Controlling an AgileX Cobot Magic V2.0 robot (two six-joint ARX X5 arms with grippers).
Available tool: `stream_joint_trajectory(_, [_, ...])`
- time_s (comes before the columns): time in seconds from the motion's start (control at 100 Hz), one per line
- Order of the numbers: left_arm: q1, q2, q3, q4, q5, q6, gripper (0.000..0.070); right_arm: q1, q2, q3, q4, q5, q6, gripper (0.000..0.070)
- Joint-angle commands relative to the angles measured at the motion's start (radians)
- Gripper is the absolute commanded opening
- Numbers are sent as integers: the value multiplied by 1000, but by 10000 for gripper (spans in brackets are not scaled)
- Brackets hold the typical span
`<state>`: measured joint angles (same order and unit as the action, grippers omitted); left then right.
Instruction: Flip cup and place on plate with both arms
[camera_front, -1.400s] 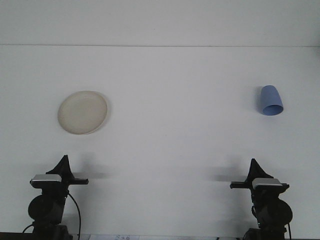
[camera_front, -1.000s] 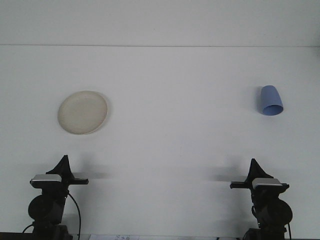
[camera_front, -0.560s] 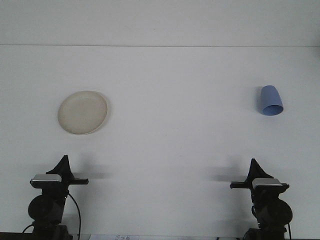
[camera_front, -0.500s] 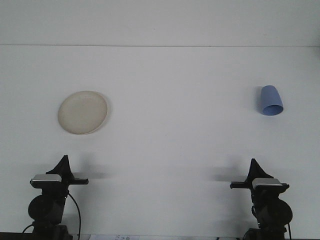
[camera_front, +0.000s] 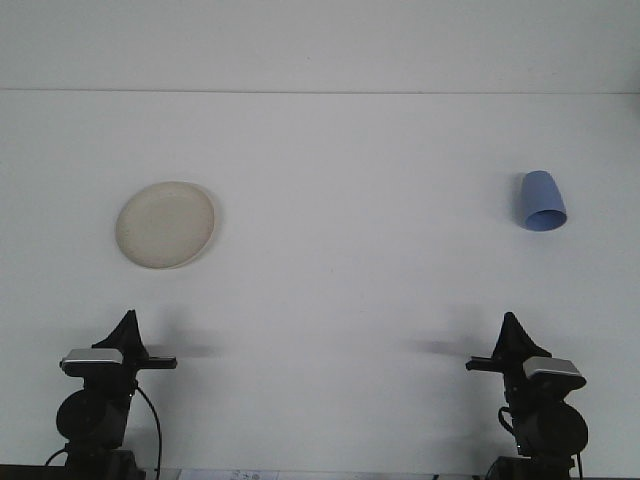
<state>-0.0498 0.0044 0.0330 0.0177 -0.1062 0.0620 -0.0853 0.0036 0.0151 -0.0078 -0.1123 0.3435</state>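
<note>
Task progress: nothing completed as far as the front view shows.

Blue cup sits at the right of the frame, upper-middle height, on the white tabletop. It appears inverted or tipped, wider rim toward the camera and lower edge, closed base away; exact pose is hard to confirm from this angle. Nothing touches it.

Cream plate lies flat at the left of the frame, roughly level with the cup, well apart from it. Nothing on it.

Left end effector is at the lower left, low over the near edge of the tabletop, below the plate and well short of it. Right end effector is at the lower right, below the cup and well short of it. Both seen from above as dark wedges; cannot tell how far either is open. Neither has hold of anything.

Remaining, by my reading: reach and grasp the cup, turn it upright, carry it across the tabletop (likely a handover between arms), set it on the plate.
</note>
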Motion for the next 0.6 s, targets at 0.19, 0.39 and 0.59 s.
stream_joint_trajectory(0.19, [1, -1, -19, 13, -3, 2, 15, 1, 105, 212, 0, 77, 34, 235])
stream_joint_trajectory(0.39, [1, -1, -19, 13, -3, 2, 15, 0, 387, 459, -99, 148, -153, 467])
stream_joint_trajectory(0.59, [1, -1, -19, 13, -3, 2, 15, -21, 690, 604, -89, 246, -284, 467])
